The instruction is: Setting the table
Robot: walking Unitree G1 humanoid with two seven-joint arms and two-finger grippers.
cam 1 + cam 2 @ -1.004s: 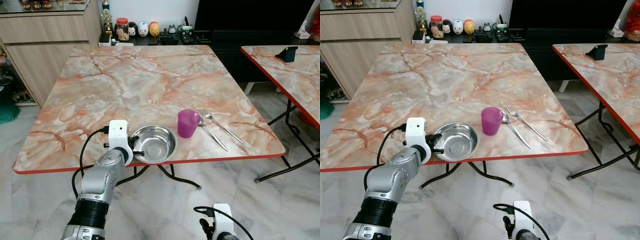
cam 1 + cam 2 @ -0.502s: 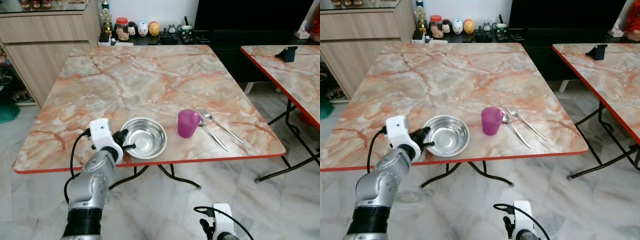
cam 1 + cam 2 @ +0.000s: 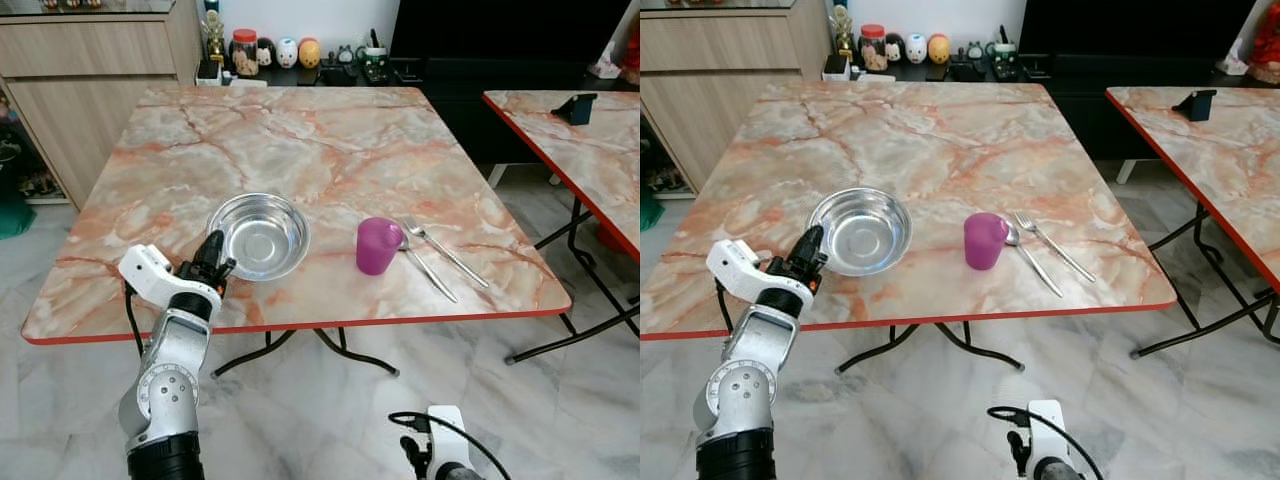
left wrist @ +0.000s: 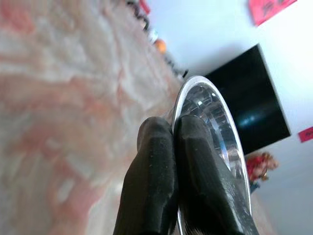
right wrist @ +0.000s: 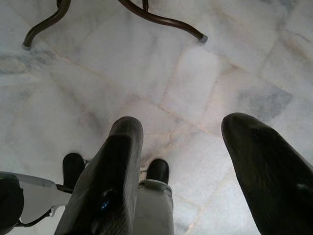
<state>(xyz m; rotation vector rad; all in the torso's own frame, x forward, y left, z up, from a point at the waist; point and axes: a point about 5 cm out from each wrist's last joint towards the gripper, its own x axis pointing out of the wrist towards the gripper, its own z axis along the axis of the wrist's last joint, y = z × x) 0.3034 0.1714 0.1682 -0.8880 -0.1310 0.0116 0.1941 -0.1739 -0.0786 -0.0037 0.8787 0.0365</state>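
Observation:
A steel bowl point(image 3: 258, 235) is held in the air above the marble-pattern table point(image 3: 320, 140), left of centre near the front. My left gripper point(image 3: 213, 262) is shut on the bowl's near-left rim; the left wrist view has both black fingers point(image 4: 156, 171) pinched together against the shiny rim point(image 4: 215, 127). A purple cup point(image 3: 378, 246) stands to the bowl's right. Beside the cup lie a spoon point(image 3: 425, 268) and a fork point(image 3: 445, 250). My right gripper point(image 5: 183, 122) hangs low over the floor tiles, open and holding nothing.
A second table point(image 3: 585, 150) stands to the right with a gap of floor between. A wooden cabinet point(image 3: 90, 70) is at the back left, and a low dark shelf with figurines point(image 3: 290, 55) runs behind the table. Curved table legs point(image 5: 161, 19) are near my right arm.
My left gripper has lifted the bowl and carried it left and away from the table's front edge, leaving a wider gap to the purple cup. The cup, fork and spoon have stayed put.

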